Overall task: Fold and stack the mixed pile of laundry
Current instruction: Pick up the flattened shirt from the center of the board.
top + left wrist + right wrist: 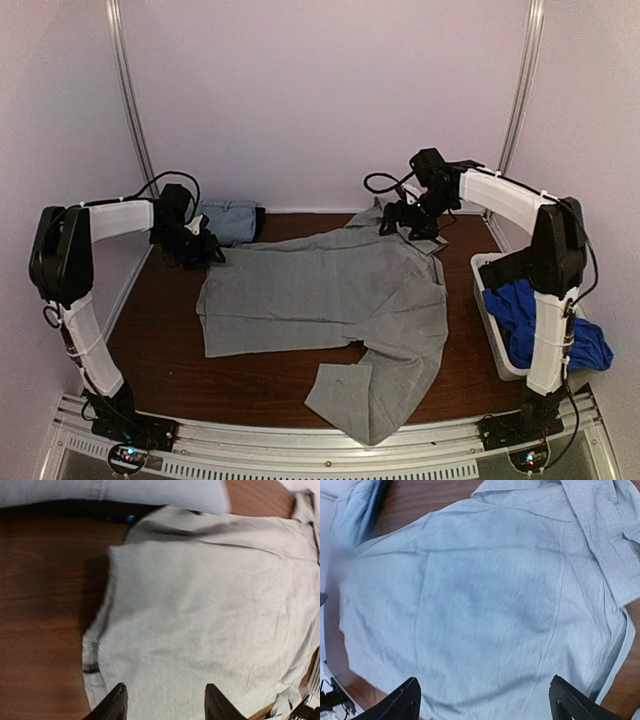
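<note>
Left end effector (165, 705): fingers partway apart, nothing between them, just the shirt (330, 290) showing through the gap. It sits over the shirt's far left corner. I can't tell if the tips touch the cloth.

Right end effector (485, 702): fingers spread really wide, also gripping nothing. It's over the far right end of the shirt, with grey fabric filling nearly everything below it.

The shirt is light grey and lies spread flat across the middle of the counter (160, 340), with one sleeve trailing toward the near edge.

The overhead view gives you the whole layout. A folded piece (232, 220), pale blue, sits at the back left, right beside the left end effector. A white bin (490, 315) stands on the right with a blue piece (525, 310) draped in it and spilling over the side. The right wrist view shows only a bit of the bin. The left wrist view adds a dark strip under the folded piece with a speck of blue in it, which you can't make out from above. The right wrist view shows the shirt's stitched seams up close.

Count: two arms, two end effectors, one spread shirt, one folded piece, one blue piece, one bin.
</note>
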You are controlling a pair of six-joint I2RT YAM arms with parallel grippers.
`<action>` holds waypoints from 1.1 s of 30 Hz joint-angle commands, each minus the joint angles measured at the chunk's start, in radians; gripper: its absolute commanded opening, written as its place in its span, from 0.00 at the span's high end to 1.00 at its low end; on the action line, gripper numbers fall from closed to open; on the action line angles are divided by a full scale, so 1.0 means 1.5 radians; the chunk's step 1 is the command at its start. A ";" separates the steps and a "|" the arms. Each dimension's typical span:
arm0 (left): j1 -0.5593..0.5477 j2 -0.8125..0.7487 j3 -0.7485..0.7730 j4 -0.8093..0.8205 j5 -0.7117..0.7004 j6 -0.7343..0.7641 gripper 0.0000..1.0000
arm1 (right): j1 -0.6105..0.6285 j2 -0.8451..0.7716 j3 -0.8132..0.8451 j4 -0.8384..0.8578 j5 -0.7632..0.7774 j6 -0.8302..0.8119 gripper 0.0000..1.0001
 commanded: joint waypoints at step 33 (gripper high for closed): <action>-0.083 -0.484 -0.453 -0.025 0.030 -0.076 0.54 | 0.396 -0.490 -0.821 0.096 0.174 0.560 0.48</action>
